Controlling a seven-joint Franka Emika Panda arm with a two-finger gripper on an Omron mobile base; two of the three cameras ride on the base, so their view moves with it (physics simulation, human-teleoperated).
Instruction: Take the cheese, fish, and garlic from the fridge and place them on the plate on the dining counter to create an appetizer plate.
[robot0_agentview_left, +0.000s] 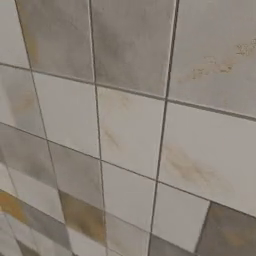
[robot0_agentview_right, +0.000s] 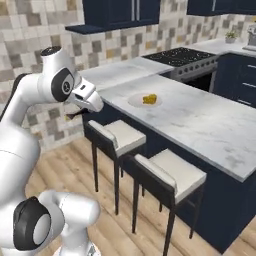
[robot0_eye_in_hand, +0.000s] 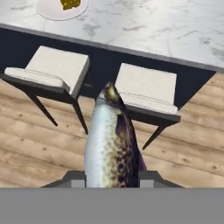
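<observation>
The left base view looks at a tiled wall (robot0_agentview_left: 130, 130) of grey, cream and tan squares, close up and at a slant.

In the right base view the white arm (robot0_agentview_right: 60, 85) bends over from the lower left, with its hand reaching toward the marble table (robot0_agentview_right: 200, 125). The claw itself is in view at the end of the arm here. A pale round plate (robot0_agentview_right: 136, 101) lies near the table's near left corner, and a yellow wedge of cheese (robot0_agentview_right: 149, 99) sits on it. Two stools with cream cushions (robot0_agentview_right: 172, 172) stand along the table's near edge, on a wooden floor (robot0_agentview_right: 75, 170). Behind the table a black stove (robot0_agentview_right: 182, 56) sits in the back counter under navy cabinets (robot0_agentview_right: 122, 11).

In the hand view the claw (robot0_eye_in_hand: 113, 177) is closed on the fish (robot0_eye_in_hand: 111, 144), whose speckled silver and dark body rises from between the fingertips, with one end pointing up toward the table edge. The fish hangs over the floor, in front of the gap between the two stools. At the top left the plate's rim (robot0_eye_in_hand: 48, 11) shows on the table near its edge, with the cheese (robot0_eye_in_hand: 70, 3) on it.
</observation>
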